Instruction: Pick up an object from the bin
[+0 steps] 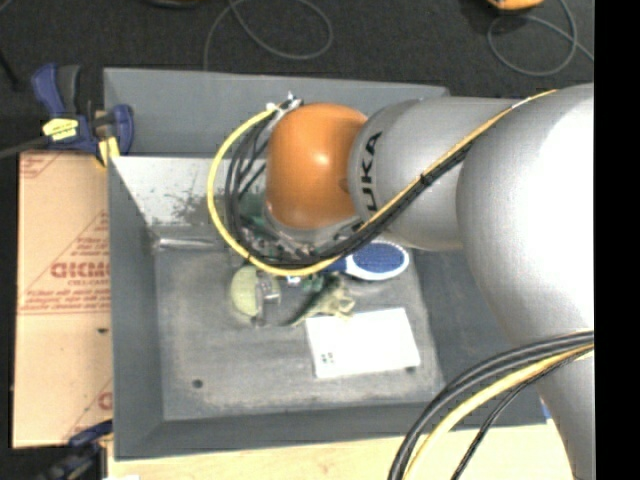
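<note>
The gripper (268,290) sits low in the middle of the bin (200,363), just right of a pale green ball (244,294), with a white card (362,342) nearer and to the right. A good grasp would centre on the ball and close gently, since it may roll. The orange cover (305,168) hides much of the gripper, so I cannot tell whether it is wide or narrow.

The round lid (378,260) sits behind the flat card (362,343) in the bin (170,358). The ball (244,294) (just beside my pincer (270,293)) lies left of that card.
</note>
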Robot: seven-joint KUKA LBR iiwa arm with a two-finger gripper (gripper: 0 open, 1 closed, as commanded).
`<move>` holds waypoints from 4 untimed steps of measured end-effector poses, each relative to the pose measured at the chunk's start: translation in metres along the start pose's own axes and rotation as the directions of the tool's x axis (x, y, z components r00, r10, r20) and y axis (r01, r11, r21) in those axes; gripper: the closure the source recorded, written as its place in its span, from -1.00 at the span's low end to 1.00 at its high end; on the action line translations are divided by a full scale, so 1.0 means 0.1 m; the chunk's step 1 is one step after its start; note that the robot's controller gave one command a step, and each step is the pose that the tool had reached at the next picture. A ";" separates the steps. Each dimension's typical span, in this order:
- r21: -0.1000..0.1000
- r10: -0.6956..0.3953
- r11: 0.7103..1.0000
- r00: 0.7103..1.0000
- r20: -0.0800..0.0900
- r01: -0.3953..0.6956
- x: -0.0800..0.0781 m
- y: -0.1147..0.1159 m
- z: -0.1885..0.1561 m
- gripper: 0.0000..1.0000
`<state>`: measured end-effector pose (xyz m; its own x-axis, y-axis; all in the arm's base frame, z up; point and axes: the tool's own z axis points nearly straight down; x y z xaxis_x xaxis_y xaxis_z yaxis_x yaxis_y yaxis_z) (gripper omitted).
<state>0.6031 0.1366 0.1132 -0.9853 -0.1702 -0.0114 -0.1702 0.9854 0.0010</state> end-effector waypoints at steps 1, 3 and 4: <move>-0.003 -0.379 0.926 0.926 -0.009 0.379 -0.15 -0.38 0.16 -1.00; -0.003 -0.539 0.842 0.842 -0.007 0.539 -0.34 -0.09 0.30 -1.00; -0.007 -0.658 0.753 0.753 -0.008 0.658 -0.53 -0.04 0.38 1.00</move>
<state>0.6567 0.1414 0.0761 -0.6297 -0.7769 -0.0011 -0.7769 0.6297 0.0007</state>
